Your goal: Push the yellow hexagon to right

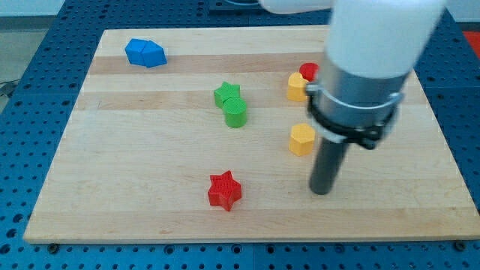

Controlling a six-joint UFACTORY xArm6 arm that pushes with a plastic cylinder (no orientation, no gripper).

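My tip (321, 190) on board, lower right of centre; plain rod, no jaws, grasps nothing. Yellow hexagon (302, 139) just up-left of tip, near, not touching. Tip sits on hexagon's right side, wrong flank for rightward push; judge it must round to hexagon's left. Second yellow block (296, 87) and red block (308, 71) above, near arm.

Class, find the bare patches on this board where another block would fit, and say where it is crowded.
Free: between blue block and red star, and the view's bottom right. Crowded: green blocks, yellow hexagon, my tip.
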